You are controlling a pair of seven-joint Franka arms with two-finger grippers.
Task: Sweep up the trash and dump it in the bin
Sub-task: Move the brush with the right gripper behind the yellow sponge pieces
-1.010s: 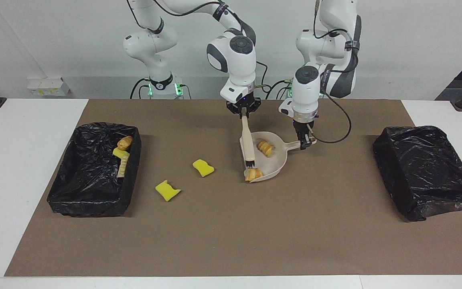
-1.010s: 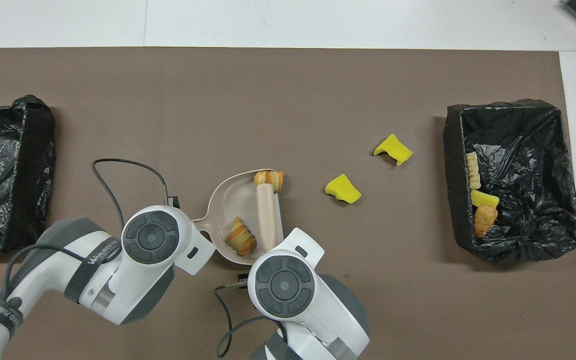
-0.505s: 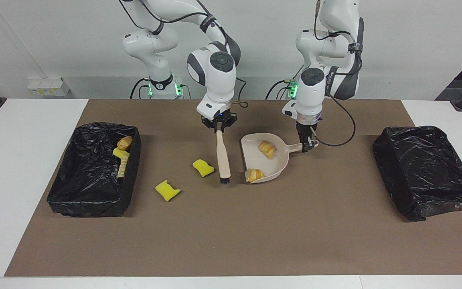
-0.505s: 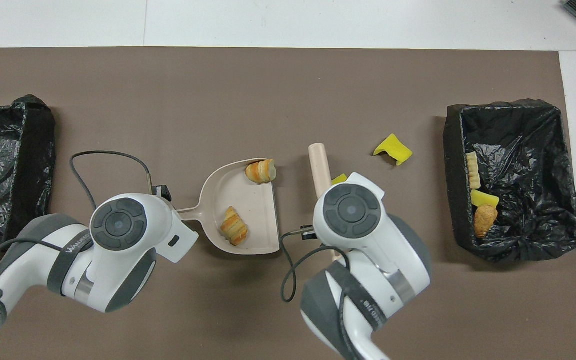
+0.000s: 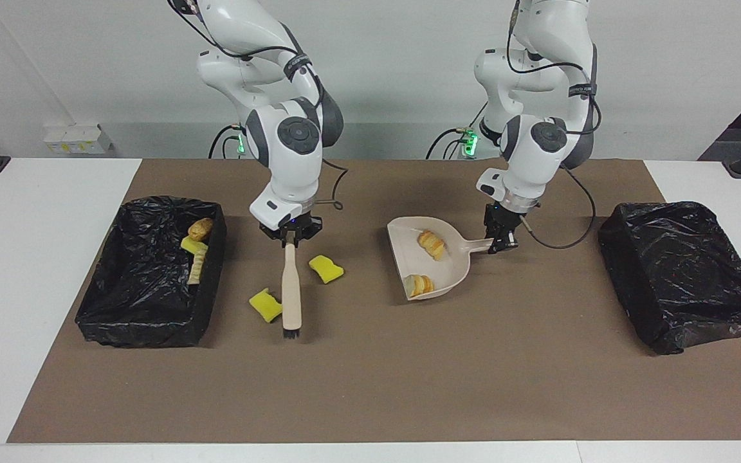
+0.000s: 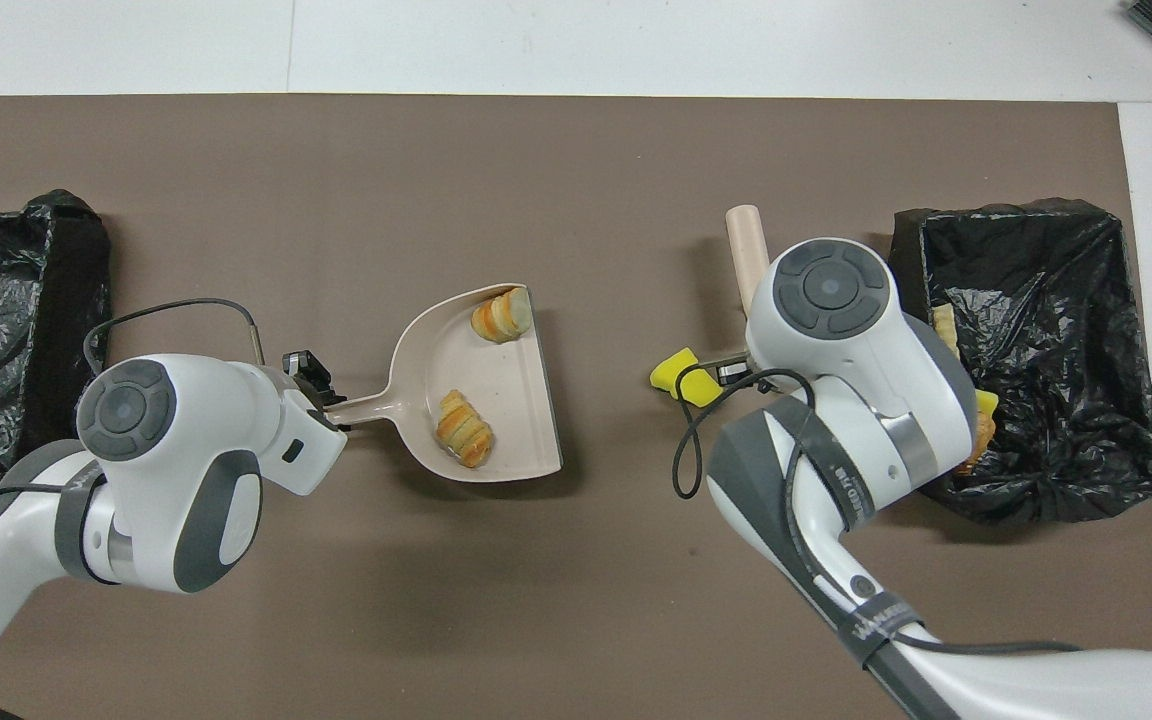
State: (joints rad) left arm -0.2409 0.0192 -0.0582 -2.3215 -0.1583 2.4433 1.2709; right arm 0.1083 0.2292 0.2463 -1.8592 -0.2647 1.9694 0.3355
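Note:
My right gripper (image 5: 290, 239) is shut on the beige brush (image 5: 291, 292), which hangs bristles down between two yellow sponge scraps (image 5: 327, 268) (image 5: 265, 305) on the mat. In the overhead view the brush tip (image 6: 747, 245) and one sponge (image 6: 678, 373) show; the other sponge is hidden under the right arm. My left gripper (image 5: 501, 244) is shut on the handle of the beige dustpan (image 5: 457, 270), which holds two tan pastry lumps (image 5: 431, 243) (image 5: 419, 285). The pan (image 6: 516, 400) and its pastries (image 6: 501, 315) (image 6: 463, 442) also show from overhead.
A black-lined bin (image 5: 152, 321) at the right arm's end holds three scraps (image 5: 198, 247); it also shows from overhead (image 6: 1056, 260). A second black-lined bin (image 5: 686, 273) stands at the left arm's end. Brown mat (image 5: 370, 386) covers the table.
The right gripper carried the brush out of the dustpan toward the right arm's end, past one sponge. The left gripper shifted the dustpan slightly toward the facing camera; the pastry at its lip now lies inside.

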